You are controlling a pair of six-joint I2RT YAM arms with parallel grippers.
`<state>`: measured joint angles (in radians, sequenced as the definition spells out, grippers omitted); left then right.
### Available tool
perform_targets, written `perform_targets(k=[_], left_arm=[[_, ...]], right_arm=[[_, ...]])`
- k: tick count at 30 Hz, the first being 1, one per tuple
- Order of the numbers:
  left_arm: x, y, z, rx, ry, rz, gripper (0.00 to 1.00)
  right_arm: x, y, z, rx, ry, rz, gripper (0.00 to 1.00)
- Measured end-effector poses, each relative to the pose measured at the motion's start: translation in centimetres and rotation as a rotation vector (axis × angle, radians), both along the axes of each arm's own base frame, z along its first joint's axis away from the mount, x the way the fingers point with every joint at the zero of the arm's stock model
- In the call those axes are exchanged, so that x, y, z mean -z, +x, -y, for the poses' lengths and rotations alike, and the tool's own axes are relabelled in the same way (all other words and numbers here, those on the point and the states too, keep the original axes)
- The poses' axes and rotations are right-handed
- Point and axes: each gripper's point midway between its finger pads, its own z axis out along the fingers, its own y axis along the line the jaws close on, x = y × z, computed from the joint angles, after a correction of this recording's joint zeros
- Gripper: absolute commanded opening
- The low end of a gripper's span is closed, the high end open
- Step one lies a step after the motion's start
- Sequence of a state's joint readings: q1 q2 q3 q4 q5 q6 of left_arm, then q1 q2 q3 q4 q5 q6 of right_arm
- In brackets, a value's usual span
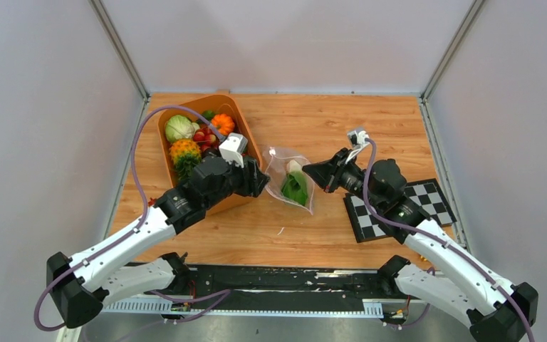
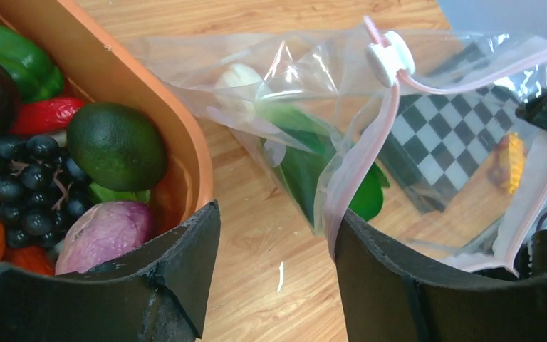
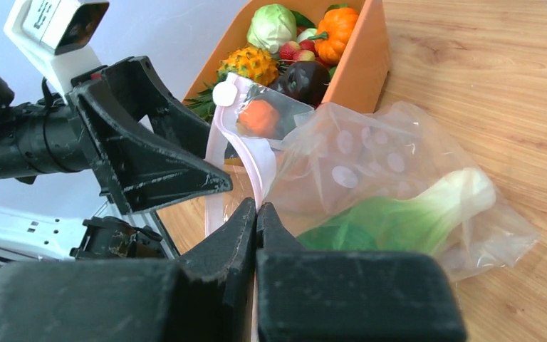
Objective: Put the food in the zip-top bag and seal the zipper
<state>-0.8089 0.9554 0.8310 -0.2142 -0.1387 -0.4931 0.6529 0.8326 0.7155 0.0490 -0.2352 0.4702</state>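
Note:
The zip-top bag (image 1: 279,164) hangs above the wooden table between my two grippers, with a green bok choy (image 1: 295,187) inside it. My right gripper (image 3: 256,210) is shut on the bag's pink zipper (image 2: 367,142) edge and lifts the mouth. My left gripper (image 2: 274,221) is open beside the orange tub. The other zipper edge rests against its right finger (image 2: 399,278), unpinched. A white slider (image 2: 390,58) sits at the zipper's end. More food fills the tub: cabbage (image 1: 179,128), an orange pumpkin (image 1: 222,123), red pieces and dark grapes (image 2: 28,185).
The orange tub (image 1: 242,125) stands at the left, right behind my left gripper (image 1: 262,178). A black-and-white checkered board (image 1: 434,199) lies under my right arm. Grey walls close in the table's back and sides.

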Motion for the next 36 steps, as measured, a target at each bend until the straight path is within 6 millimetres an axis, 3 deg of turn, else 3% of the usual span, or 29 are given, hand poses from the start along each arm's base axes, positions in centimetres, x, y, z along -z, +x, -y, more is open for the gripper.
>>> perform_targets(k=[5, 11, 20, 23, 29, 36], left_arm=[[0.7, -0.6, -0.3, 0.02, 0.044, -0.031, 0.89], [-0.6, -1.7, -2.0, 0.018, 0.089, -0.021, 0.96], [-2.8, -2.1, -5.5, -0.069, 0.13, 0.039, 1.0], [-2.5, -0.6, -6.8, -0.131, 0.183, 0.03, 1.0], [-0.3, 4.2, -10.6, -0.284, 0.236, -0.045, 1.0], [2.3, 10.0, -12.1, -0.369, 0.225, -0.113, 1.0]], right_arm=[[0.8, 1.0, -0.9, 0.026, -0.026, -0.031, 0.0], [2.6, 2.0, -1.7, 0.032, -0.062, -0.078, 0.0], [2.3, 2.2, -2.8, -0.001, -0.06, -0.083, 0.0], [2.3, 2.1, -2.9, -0.011, -0.058, -0.082, 0.0], [2.3, 1.7, -3.2, -0.027, -0.059, -0.082, 0.0], [2.4, 1.6, -3.2, -0.028, -0.063, -0.086, 0.0]])
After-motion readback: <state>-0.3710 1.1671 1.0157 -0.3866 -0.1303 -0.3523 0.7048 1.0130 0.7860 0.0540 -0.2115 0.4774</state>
